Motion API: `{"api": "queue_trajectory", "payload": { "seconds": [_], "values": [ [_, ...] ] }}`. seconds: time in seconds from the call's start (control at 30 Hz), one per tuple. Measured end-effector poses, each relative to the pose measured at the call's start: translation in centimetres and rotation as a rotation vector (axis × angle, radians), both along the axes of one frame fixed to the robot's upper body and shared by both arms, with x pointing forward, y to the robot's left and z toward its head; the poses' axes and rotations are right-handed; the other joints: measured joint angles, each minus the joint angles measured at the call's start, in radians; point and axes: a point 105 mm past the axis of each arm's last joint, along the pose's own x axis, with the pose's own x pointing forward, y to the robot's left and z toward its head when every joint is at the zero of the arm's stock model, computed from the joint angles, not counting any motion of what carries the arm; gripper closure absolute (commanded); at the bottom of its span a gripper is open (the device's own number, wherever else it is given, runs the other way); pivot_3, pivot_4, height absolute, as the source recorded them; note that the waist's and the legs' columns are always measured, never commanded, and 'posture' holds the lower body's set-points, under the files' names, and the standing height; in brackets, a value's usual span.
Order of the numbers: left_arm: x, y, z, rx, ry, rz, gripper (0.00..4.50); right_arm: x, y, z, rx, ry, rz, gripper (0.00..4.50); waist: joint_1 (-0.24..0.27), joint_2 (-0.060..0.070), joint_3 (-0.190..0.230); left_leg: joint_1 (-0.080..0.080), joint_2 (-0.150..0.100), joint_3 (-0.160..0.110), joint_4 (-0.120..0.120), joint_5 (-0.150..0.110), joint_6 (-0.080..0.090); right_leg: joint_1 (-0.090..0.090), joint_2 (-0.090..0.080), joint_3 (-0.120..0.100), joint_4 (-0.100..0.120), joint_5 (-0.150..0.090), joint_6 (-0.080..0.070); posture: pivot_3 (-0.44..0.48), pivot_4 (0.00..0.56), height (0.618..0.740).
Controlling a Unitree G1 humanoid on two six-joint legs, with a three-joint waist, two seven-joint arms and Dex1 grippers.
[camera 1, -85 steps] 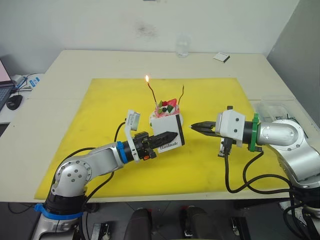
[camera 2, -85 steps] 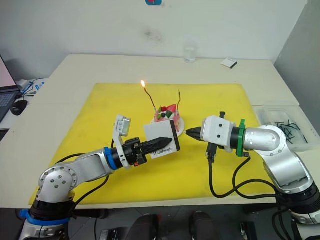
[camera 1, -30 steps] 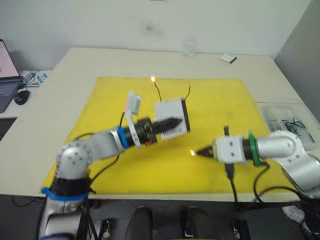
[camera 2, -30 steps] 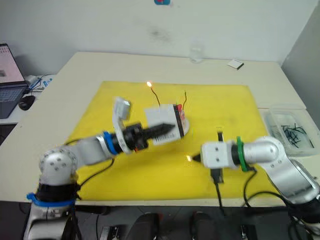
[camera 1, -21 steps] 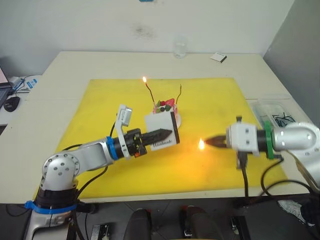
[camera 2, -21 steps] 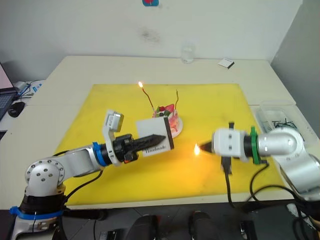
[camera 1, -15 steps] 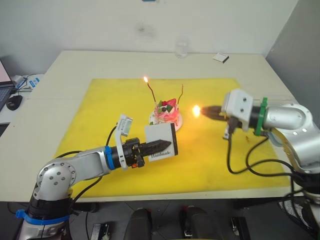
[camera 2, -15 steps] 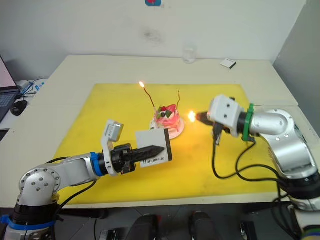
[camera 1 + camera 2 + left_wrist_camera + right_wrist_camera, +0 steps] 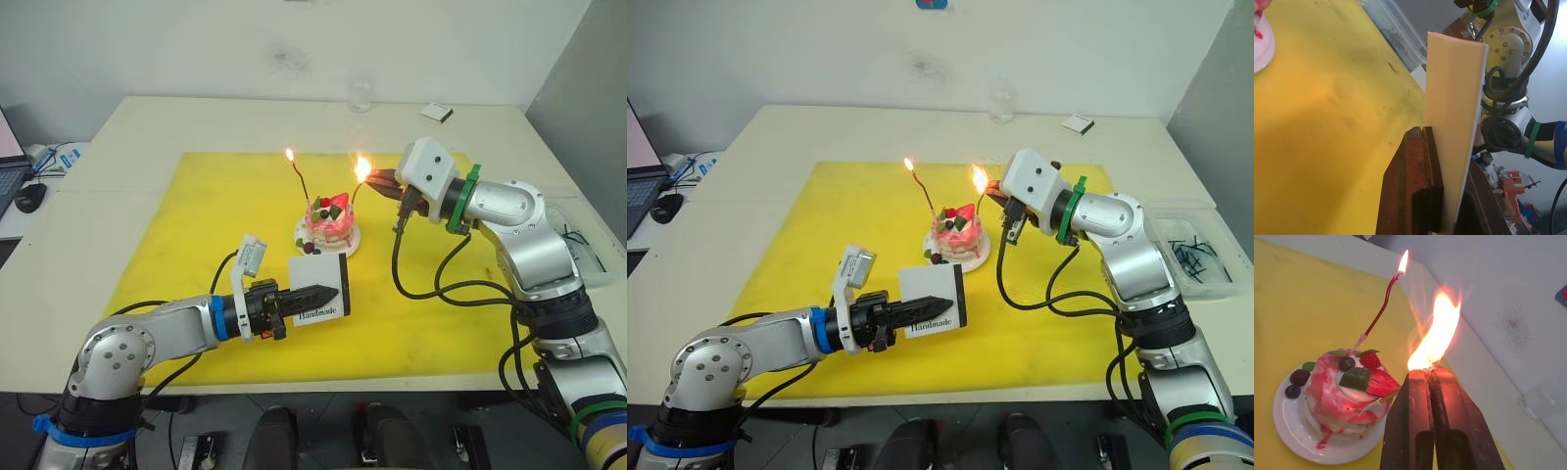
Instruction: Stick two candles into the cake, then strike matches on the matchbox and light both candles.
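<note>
Yellow mat [image 9: 196, 235]; left tool [image 9: 315, 292] grips matchbox [image 9: 326, 294], "Handmade".

Matchbox [image 9: 319, 287] before cake [image 9: 328, 217]

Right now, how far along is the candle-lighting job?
Done: both candles stand in the cake, and the left candle burns at its tip. In hand: the right tool is shut on a flaming match, its flame at the top of the right candle; whether that wick has caught cannot be told. The left tool holds the matchbox in front of the cake. Left: confirm the second candle is lit.
</note>
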Motion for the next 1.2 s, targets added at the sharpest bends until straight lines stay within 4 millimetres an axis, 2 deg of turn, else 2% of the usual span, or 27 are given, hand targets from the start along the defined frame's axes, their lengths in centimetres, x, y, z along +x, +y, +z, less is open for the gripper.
{"api": "queue_trajectory", "payload": {
  "seconds": [0.8, 1.2],
  "values": [
    [-0.1, -0.1, -0.1, -0.012, 0.002, -0.001, 4.5, -0.7, -0.7, 0.7, -0.04, -0.028, -0.001, 4.47, 0.0, 0.0, 0.0, 0.0, 0.0, 0.0, 0.0, 0.0, 0.0, 0.0, 0.0, 0.0, 0.0, 0.0, 0.0, 0.0, 0.15, 0.74],
    [0.2, -0.3, 0.4, -0.019, -0.015, -0.007, 4.5, -0.7, -0.7, 0.4, -0.037, -0.01, 0.001, 4.47, -0.001, 0.0, 0.0, 0.0, 0.0, 0.0, 0.0, 0.0, 0.0, 0.0, 0.0, 0.0, 0.0, 0.0, 0.0, 0.0, 0.15, 0.74]
  ]
}}
